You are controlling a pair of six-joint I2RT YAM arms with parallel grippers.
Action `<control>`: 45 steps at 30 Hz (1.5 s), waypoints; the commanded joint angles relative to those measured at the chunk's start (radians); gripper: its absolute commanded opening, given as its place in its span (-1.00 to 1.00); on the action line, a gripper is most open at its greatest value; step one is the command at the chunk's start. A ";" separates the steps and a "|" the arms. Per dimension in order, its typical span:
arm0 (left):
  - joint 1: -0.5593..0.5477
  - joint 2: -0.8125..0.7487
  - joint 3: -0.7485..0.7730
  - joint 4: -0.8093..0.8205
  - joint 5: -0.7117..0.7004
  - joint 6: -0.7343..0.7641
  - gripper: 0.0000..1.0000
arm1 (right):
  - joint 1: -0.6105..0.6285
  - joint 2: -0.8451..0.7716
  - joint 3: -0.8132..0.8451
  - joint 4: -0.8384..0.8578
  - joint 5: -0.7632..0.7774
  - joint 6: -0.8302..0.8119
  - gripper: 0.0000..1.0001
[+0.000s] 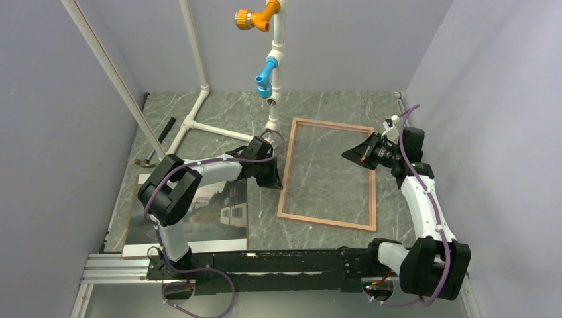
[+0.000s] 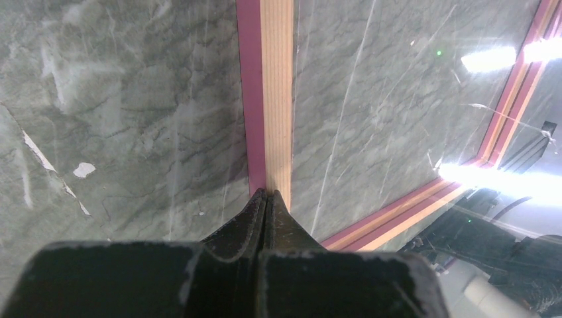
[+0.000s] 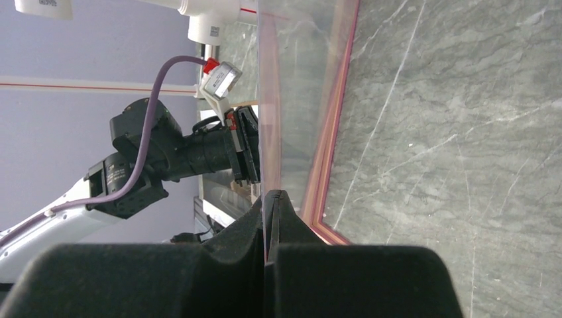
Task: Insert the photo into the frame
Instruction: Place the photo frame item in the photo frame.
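At opposite sides of the frame [image 1: 325,222], left pincer [image 2: 266,194], right pincer [image 3: 272,194], both clamped.

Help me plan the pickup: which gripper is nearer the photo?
Left. The left gripper sits at the frame's left rail, just beyond the photo's upper right corner; the right gripper is at the frame's opposite rail, farther away.

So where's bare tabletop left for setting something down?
Bare grey marble tabletop lies behind the thin pink-and-tan rectangular picture frame, up to the back wall, and between its near rail and the black arm-base rail. Crowded left: glossy house photo, hammer, white pipe stand.
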 commanded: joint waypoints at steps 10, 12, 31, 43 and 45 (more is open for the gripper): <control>-0.003 0.077 -0.009 -0.052 -0.088 0.024 -1.00 | 0.026 -0.022 -0.016 0.075 -0.071 0.021 -1.00; -0.003 0.076 -0.010 -0.050 -0.088 0.024 -1.00 | 0.026 -0.010 -0.004 0.073 -0.075 0.009 -1.00; -0.004 0.080 -0.007 -0.050 -0.084 0.026 -1.00 | 0.027 -0.017 -0.011 -0.004 -0.045 0.020 -1.00; -0.005 0.082 -0.007 -0.051 -0.082 0.025 -1.00 | 0.031 -0.015 -0.059 0.020 -0.094 0.048 -1.00; -0.004 0.082 -0.006 -0.050 -0.082 0.025 -1.00 | 0.031 -0.001 -0.067 0.041 -0.108 0.048 -1.00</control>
